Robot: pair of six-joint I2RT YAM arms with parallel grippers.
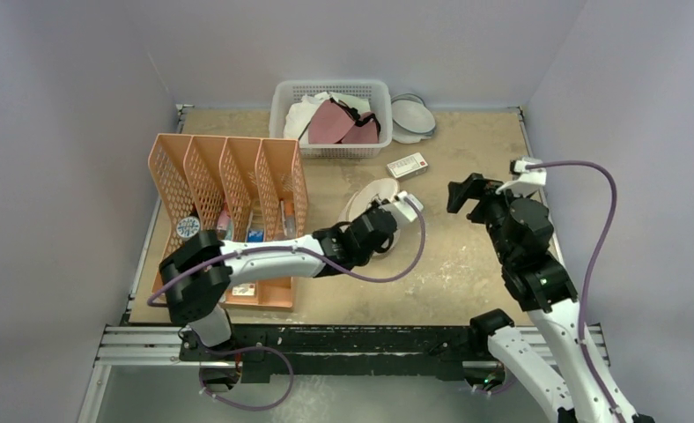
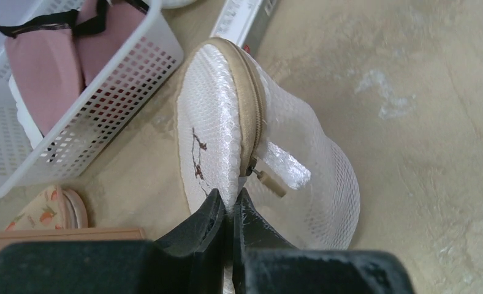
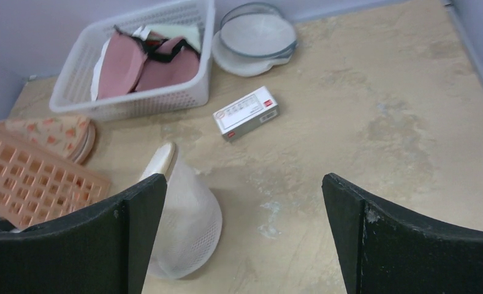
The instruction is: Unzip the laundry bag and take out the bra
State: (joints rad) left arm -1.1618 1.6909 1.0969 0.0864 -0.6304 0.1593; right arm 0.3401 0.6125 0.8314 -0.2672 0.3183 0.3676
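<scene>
The laundry bag is a white mesh dome standing on its edge at the table's middle, and its beige zip looks closed. In the left wrist view its flat face with the dark mark faces left, and the zip pull hangs just above my fingertips. My left gripper is shut on the bag's rim next to the pull. My right gripper is wide open and empty, in the air to the right of the bag. The bra is in the white basket.
A white basket at the back holds rose-mauve cups and white cloth. Blue-rimmed mesh bags sit to its right. A small white box lies behind the bag. An orange file rack stands at the left, with a patterned pouch beside it.
</scene>
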